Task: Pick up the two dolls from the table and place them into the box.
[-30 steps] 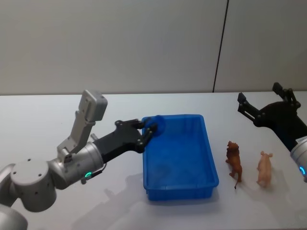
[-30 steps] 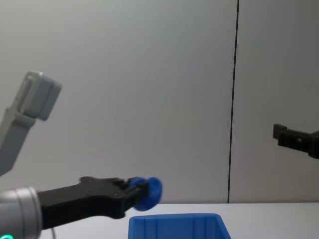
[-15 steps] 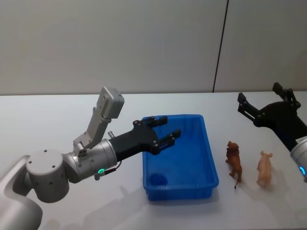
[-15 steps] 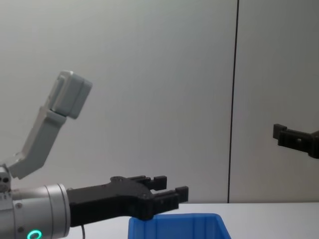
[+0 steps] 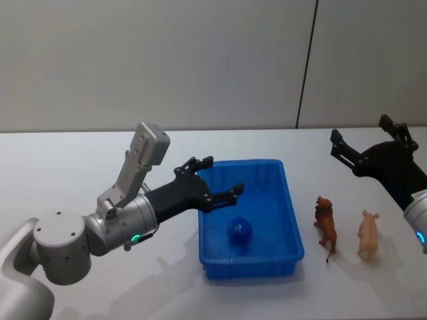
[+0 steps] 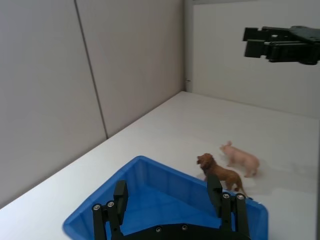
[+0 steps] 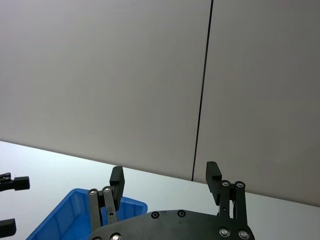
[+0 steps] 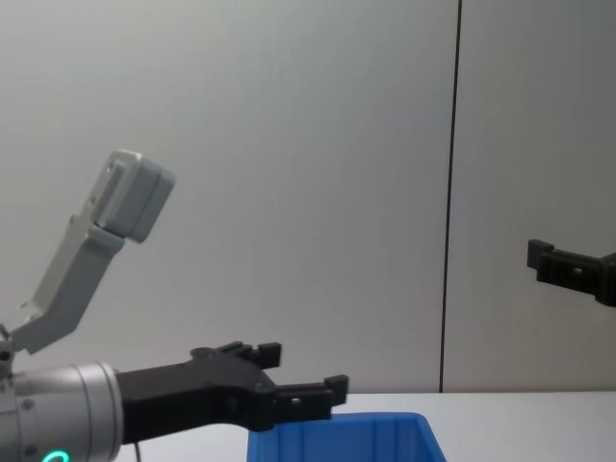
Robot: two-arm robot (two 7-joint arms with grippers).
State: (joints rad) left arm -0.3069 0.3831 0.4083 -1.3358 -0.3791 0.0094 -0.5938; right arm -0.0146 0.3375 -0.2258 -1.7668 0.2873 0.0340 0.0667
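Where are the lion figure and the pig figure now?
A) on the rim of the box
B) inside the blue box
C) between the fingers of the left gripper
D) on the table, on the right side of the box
D: the lion and the pig stand on the table to the right of the box, apart from it, while the left gripper is open and empty over the box's left side.

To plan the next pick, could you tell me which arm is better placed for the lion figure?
Right, probably: the right gripper hangs open near the lion figure; the left gripper is across the blue box.
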